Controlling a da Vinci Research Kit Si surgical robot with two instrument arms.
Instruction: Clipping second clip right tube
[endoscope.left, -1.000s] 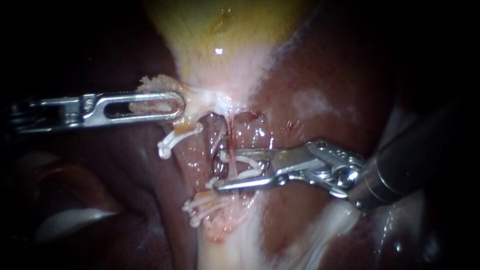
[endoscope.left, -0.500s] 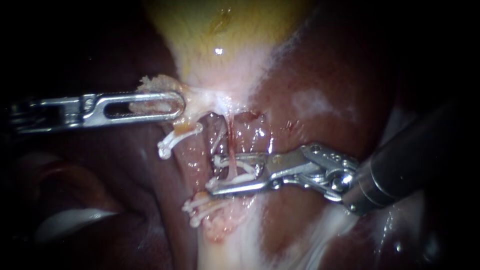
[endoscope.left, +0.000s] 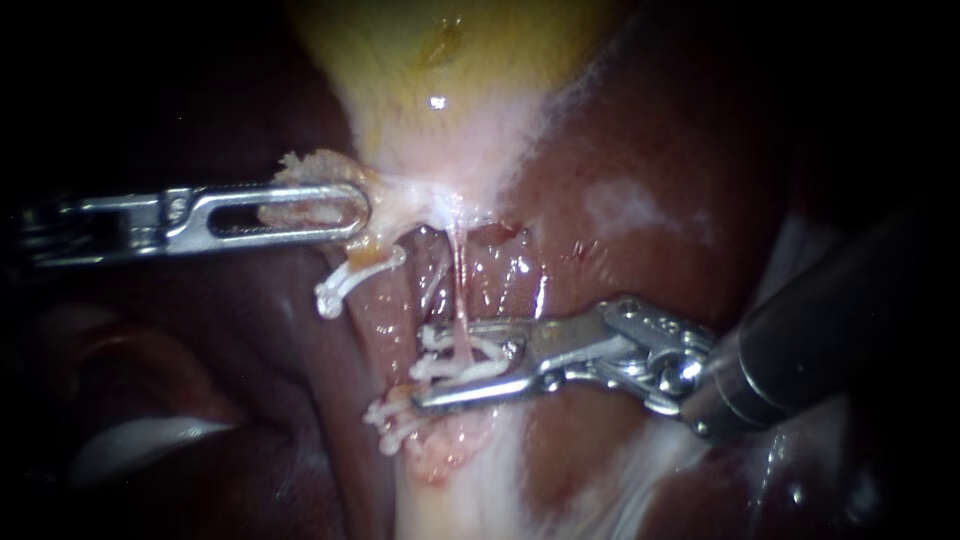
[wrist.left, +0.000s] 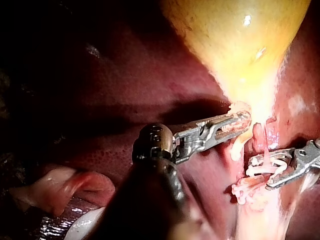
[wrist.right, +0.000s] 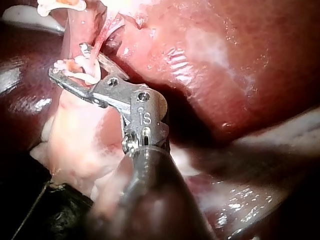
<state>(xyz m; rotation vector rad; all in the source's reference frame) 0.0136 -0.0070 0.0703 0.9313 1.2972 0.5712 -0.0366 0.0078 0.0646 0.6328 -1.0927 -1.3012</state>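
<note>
Filling bkgd: dark red liver (endoscope.left: 640, 150), yellow gallbladder (endoscope.left: 440, 80) top centre. Pinching gallbladder neck w/ left instrument (endoscope.left: 355, 212), jaws clamped on it. Gripping white clip (endoscope.left: 460, 370) betw. right instrument (endoscope.left: 422, 365) jaws, astride thin pink right tube (endoscope.left: 459, 290) mid-field, just above other clips (endoscope.left: 395, 415).

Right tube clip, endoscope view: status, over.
Left instrument jaws shut on gallbladder neck. Right instrument jaws still open, holding open clip, straddling right tube. Lower clips close beneath, not blocking.
</note>
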